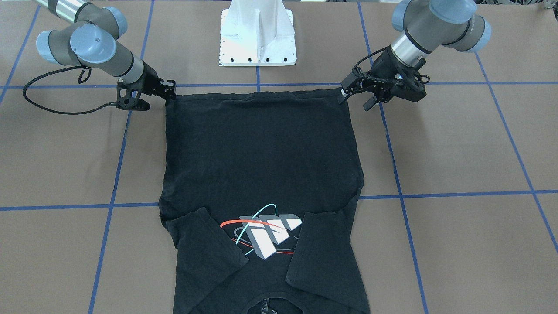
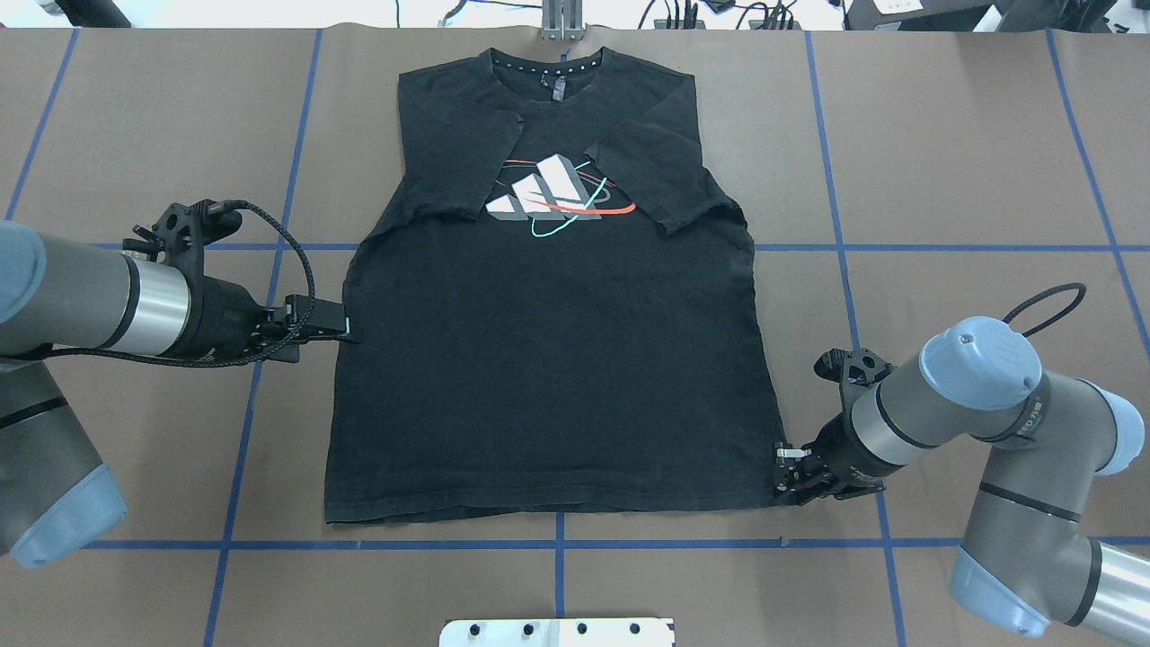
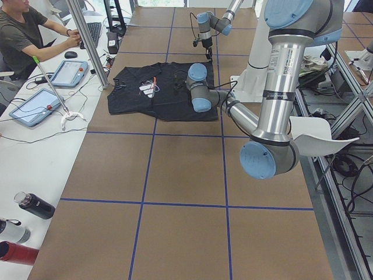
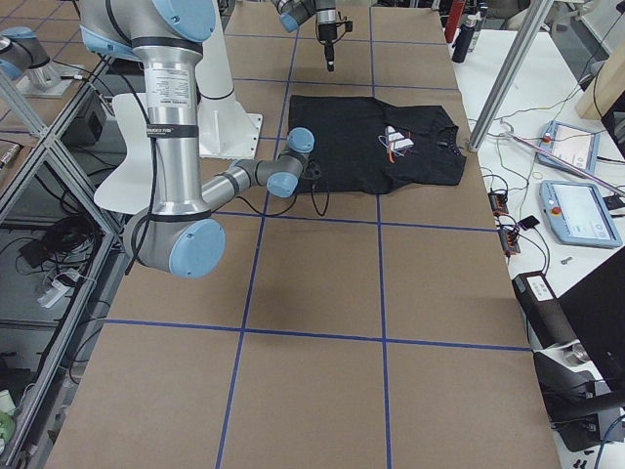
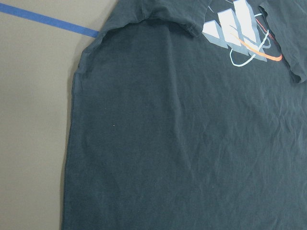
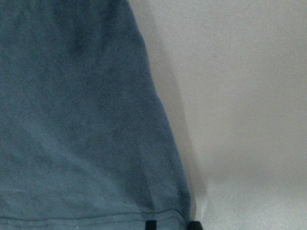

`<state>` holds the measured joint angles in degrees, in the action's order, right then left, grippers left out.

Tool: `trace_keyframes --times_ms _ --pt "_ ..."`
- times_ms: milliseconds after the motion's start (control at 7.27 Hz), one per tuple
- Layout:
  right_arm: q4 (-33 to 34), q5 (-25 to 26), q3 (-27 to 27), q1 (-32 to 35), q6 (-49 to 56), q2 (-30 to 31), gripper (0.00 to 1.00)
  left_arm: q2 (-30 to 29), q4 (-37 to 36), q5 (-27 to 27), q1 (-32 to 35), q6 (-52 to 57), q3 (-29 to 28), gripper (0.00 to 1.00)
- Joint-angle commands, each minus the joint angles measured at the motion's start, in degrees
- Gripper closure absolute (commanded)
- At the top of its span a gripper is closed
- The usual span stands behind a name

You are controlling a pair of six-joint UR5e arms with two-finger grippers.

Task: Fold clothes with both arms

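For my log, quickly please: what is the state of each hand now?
Left hand: open, holding nothing.
Right hand: open, at the black T-shirt hem corner.

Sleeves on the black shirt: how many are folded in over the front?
2. The first sleeve lies folded across the T-shirt on the left of the logo in the overhead view, the second sleeve on its right. Both reach the logo; neither is hidden.

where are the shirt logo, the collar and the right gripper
logo [image 2: 548,189], overhead view, on the white-grey blocks at its middle
collar [image 2: 530,65], overhead view, on the neck band at the far edge
right gripper [image 2: 783,472], overhead view, midway between its fingertips
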<state>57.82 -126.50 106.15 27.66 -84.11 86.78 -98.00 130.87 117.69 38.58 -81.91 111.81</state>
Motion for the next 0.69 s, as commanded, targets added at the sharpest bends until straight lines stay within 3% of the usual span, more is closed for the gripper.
trace_keyframes --times_ms 0,550 --pt "-0.1 0.1 0.1 0.1 0.0 0.4 0.6 0.0 0.0 0.0 0.0 0.0 0.0 0.0" --pt "-0.1 0.5 0.0 -0.1 0.0 0.6 0.61 0.0 0.0 -0.1 0.0 0.0 0.1 0.0"
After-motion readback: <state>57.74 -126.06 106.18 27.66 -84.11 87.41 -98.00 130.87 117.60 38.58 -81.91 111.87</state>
